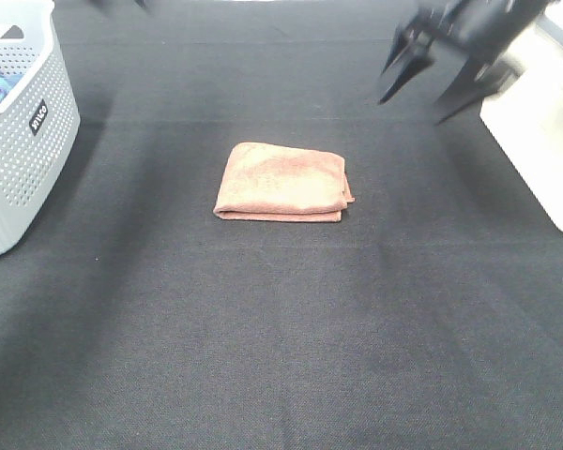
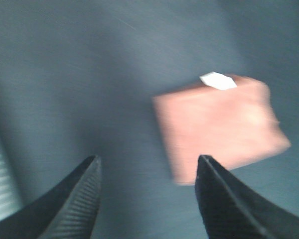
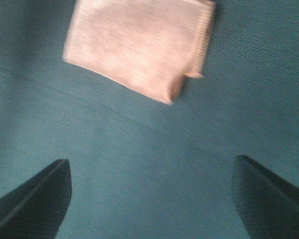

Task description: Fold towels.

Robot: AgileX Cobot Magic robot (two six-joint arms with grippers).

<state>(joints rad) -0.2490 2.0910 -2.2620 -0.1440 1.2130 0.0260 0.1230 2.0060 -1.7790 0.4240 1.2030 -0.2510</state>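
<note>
Folded towel [image 1: 283, 183] lies mid-worktop, both hands clear of it.

The towel is seen as a flat rectangle, long axis running left-right in the high view, on the black worktop [image 1: 281, 347]. The right hand [image 1: 430, 89] is raised behind and to the right of it, fingers spread, holding nothing; it is judged the nearer arm. The left hand [image 2: 147, 186] is also spread and empty, barely visible in the high view. A grey basket [image 1: 23, 131] stands well apart at left, a white box [image 1: 544, 141] at right; nothing blocks the approach.
</note>
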